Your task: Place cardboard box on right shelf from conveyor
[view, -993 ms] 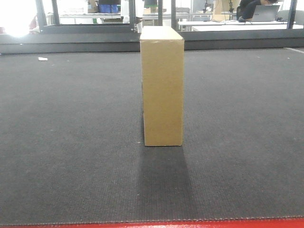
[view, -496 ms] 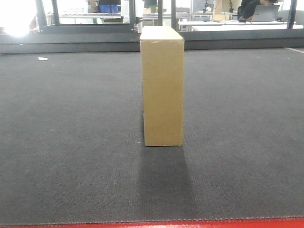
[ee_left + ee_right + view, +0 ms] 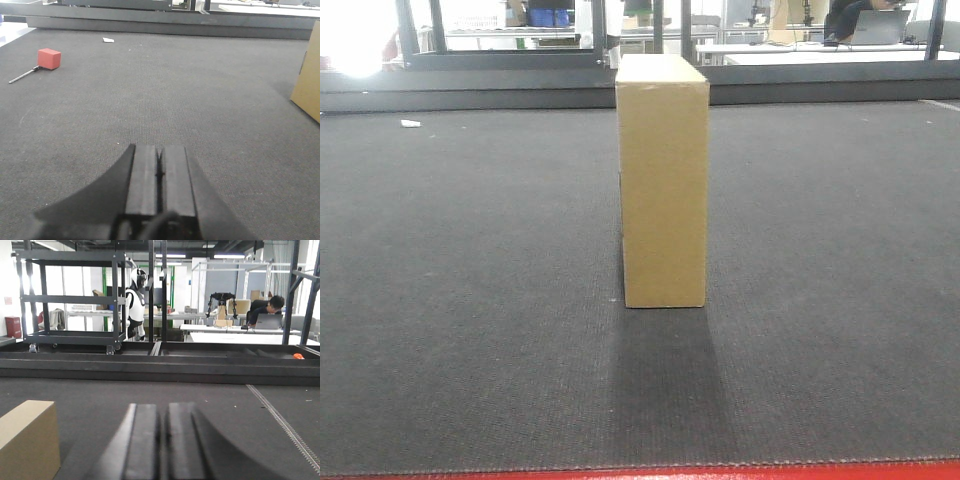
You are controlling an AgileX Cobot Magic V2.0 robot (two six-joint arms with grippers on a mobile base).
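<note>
The cardboard box stands upright on the conveyor, narrow end towards the front view, near the belt's middle. The conveyor's red edge runs along the bottom. Neither gripper shows in the front view. My left gripper is shut and empty, low over the belt, with the box off to its right and apart from it. My right gripper is shut and empty, with the box at its lower left, not touching. The right shelf is out of view.
A red block with a thin rod lies on the belt at the far left, with a white scrap beyond it. A dark frame rail bounds the belt's far side. Behind it are a black wheeled rack and desks.
</note>
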